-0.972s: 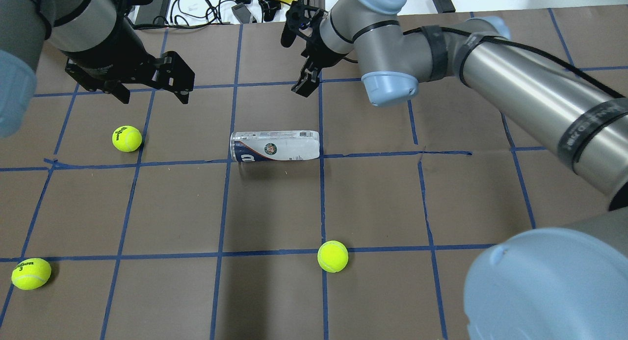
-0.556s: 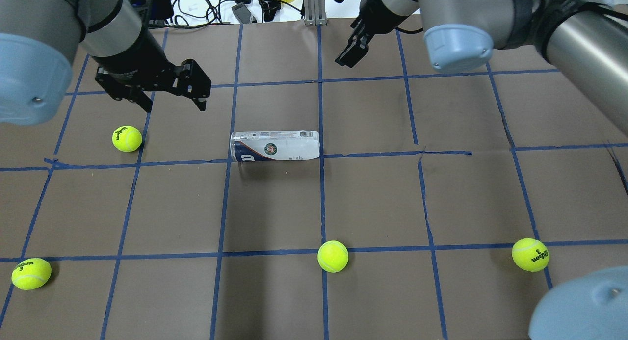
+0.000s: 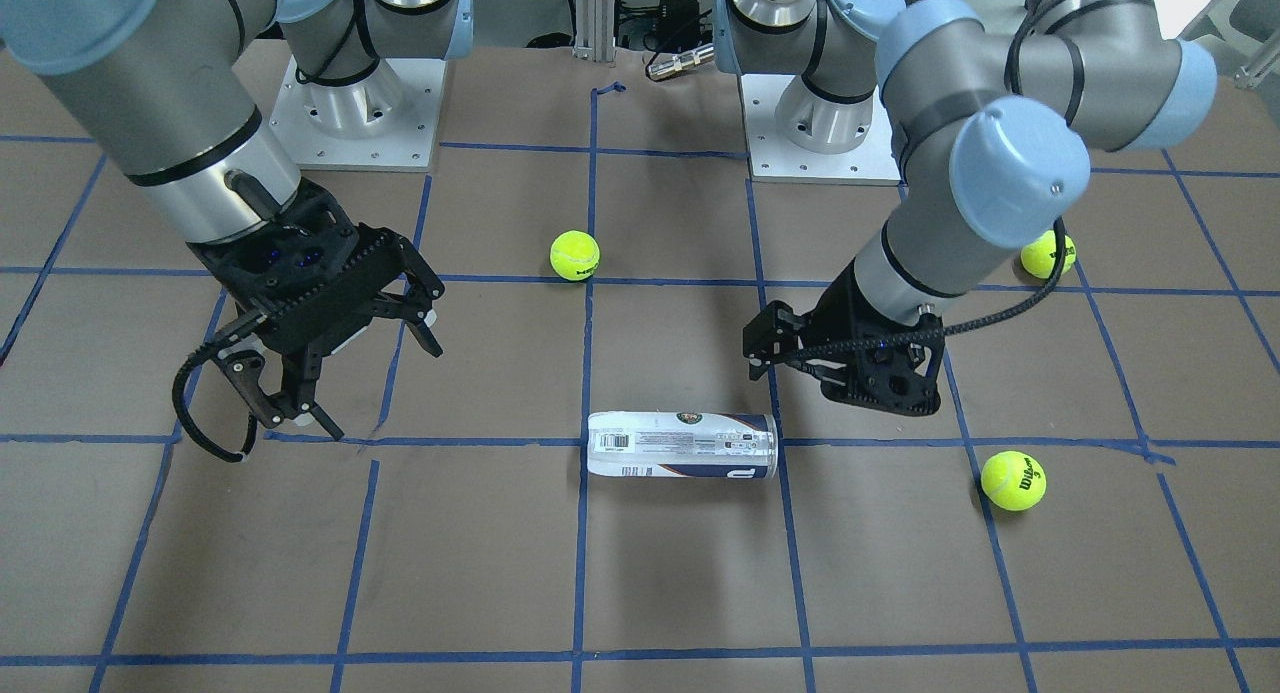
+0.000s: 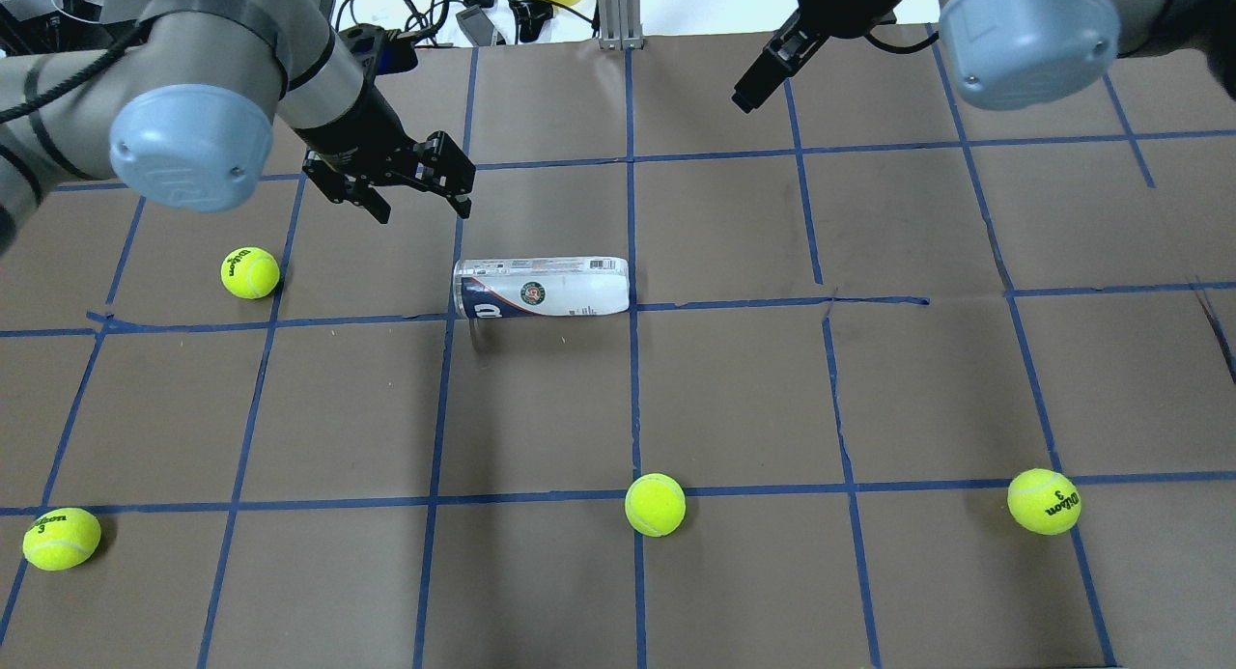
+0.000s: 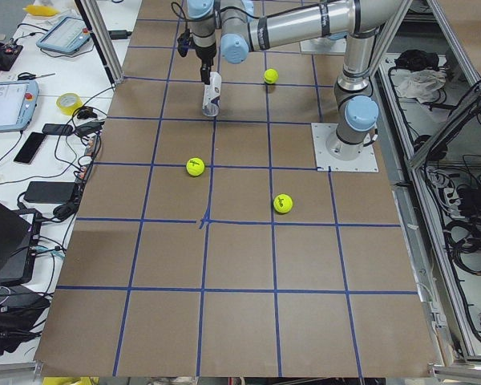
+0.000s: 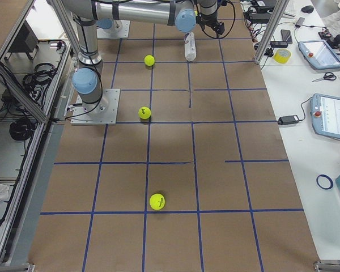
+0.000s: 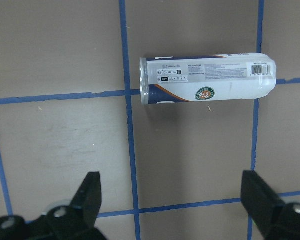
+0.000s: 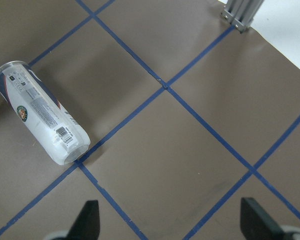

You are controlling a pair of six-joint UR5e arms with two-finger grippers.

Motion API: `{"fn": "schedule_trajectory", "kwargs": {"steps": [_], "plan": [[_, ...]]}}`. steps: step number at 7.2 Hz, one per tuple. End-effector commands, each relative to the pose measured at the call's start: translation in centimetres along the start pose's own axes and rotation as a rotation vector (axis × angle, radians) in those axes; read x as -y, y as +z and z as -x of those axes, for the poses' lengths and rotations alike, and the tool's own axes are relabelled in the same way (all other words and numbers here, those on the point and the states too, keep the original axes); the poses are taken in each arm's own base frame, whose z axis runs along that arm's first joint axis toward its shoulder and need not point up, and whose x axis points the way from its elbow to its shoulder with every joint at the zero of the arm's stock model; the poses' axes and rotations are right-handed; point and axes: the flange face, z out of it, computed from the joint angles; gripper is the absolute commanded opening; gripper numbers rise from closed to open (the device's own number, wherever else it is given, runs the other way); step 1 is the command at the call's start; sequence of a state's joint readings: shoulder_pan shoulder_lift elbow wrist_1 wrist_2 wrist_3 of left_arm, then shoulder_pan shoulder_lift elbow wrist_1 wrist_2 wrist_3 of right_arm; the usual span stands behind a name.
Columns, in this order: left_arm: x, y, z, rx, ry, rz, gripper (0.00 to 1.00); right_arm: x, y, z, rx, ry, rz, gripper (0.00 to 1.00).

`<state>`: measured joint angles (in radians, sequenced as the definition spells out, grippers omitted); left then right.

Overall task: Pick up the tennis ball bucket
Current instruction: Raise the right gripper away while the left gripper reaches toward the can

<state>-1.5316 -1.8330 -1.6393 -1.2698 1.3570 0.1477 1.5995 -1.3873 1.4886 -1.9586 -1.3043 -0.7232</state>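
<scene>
Overhead exterior | tennis ball bucket (image 4: 541,286) lying flat | left pincer (image 4: 422,204) spread wide, empty | right pincer (image 3: 385,391) likewise

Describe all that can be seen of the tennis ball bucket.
The tennis ball bucket is a slim clear plastic tube with a white and navy label, a barcode and a round emblem. It lies on its side on the table, along a blue tape line. Only the table touches it; the open left end effector hovers apart.

Glossy clear plastic tennis ball bucket (image 4: 541,287), fuzzy tennis balls (image 4: 655,504), matt brown table paper (image 4: 734,399)
</scene>
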Motion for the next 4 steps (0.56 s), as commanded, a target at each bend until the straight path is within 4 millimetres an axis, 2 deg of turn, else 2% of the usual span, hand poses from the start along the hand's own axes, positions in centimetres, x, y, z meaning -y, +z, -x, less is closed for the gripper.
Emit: {"fn": "schedule_trajectory", "kwargs": {"steps": [1, 2, 3, 4], "plan": [[3.1, 5.3, 5.3, -0.171, -0.016, 0.016, 1.0, -2.3, -3.9, -0.3, -0.055, 0.169, 0.058, 1.0], [4.0, 6.0, 6.8, -0.197, -0.015, 0.007, 1.0, -3.2, -5.2, 0.1, -0.055, 0.313, 0.08, 1.0], [4.5, 8.1, 7.7, -0.217, -0.026, 0.035, 1.0, -4.1, -5.9, 0.3, -0.117, 0.386, 0.127, 1.0], [4.7, 10.1, 7.4, -0.327, -0.051, 0.054, 1.0, -4.5, -6.0, 0.0, -0.159, 0.412, 0.153, 1.0]]}}
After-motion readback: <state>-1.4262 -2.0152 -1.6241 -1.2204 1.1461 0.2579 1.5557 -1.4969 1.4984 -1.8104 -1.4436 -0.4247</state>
